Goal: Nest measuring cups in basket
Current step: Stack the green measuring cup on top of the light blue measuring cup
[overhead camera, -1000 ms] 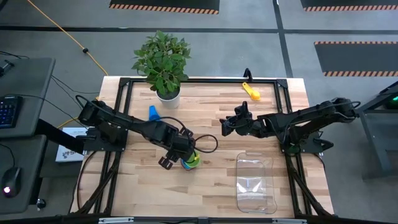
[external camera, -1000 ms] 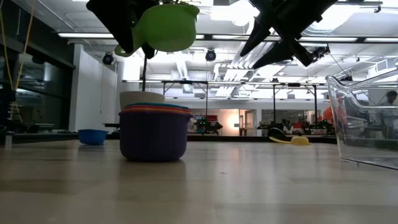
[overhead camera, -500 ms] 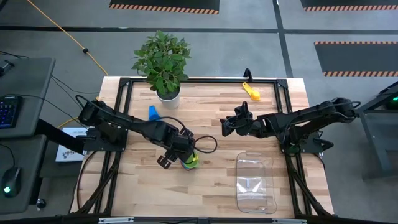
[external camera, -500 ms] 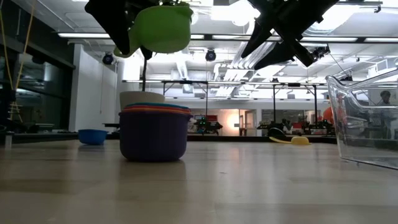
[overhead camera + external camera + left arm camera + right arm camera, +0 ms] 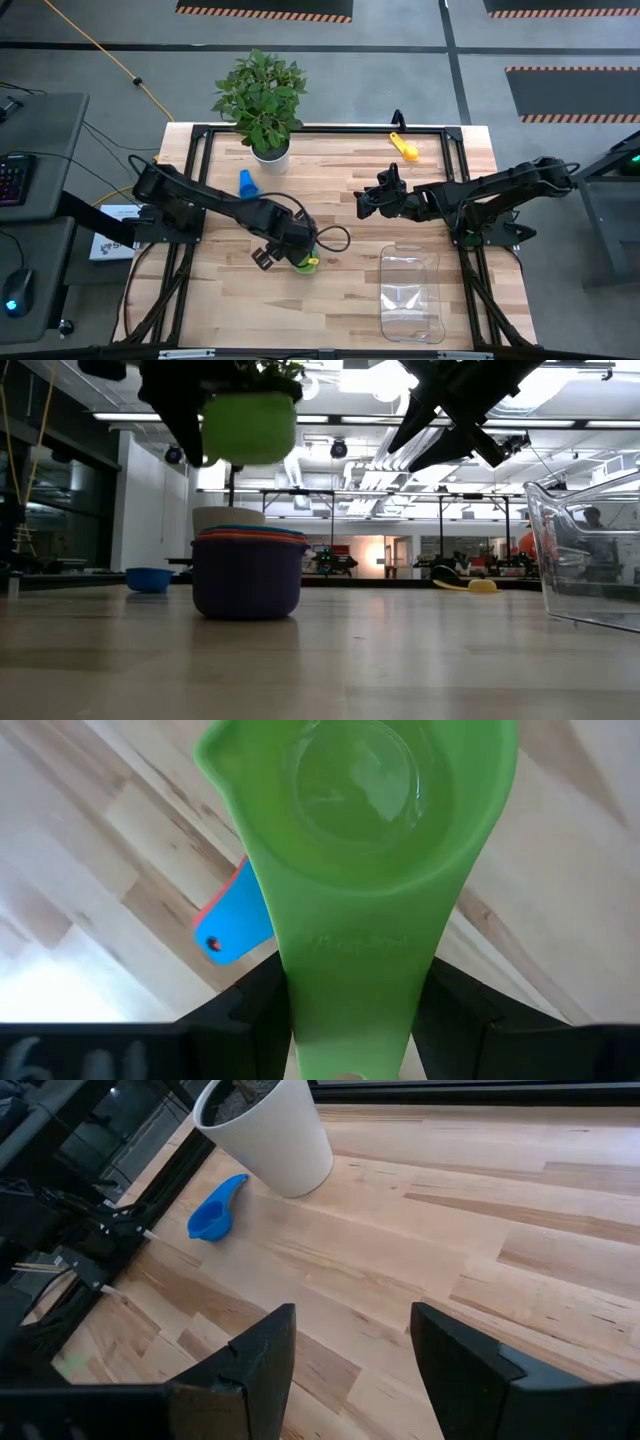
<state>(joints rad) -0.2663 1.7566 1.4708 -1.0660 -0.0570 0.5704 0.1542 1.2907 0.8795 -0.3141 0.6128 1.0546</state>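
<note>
My left gripper [image 5: 292, 254] is shut on a green measuring cup [image 5: 248, 425] and holds it right above a stack of nested cups [image 5: 247, 575] standing on the table, a dark blue cup outermost with red and orange rims inside it. The stack's handles [image 5: 230, 925] show under the green cup in the left wrist view. A light blue cup [image 5: 246, 183] lies near the plant pot. A yellow cup [image 5: 404, 147] lies at the far right. The clear basket [image 5: 410, 295] stands at the near right. My right gripper [image 5: 365, 200] is open and empty, raised over the middle of the table. My left gripper pinches the green cup's flat handle [image 5: 350, 990] between its two fingers [image 5: 250, 1010], one on each long edge, with the handle running along the fingers. The cup is lifted clear, level and open side up, above the stack.
A white plant pot [image 5: 270, 152] with a leafy plant stands at the far edge, left of centre. A black frame [image 5: 190, 180] runs around the tabletop. Bare wood lies between the stack and the basket.
My left gripper has sunk a little toward the stack with the green cup. The cup, tilted before, has turned level and now sits more squarely over the stack.
</note>
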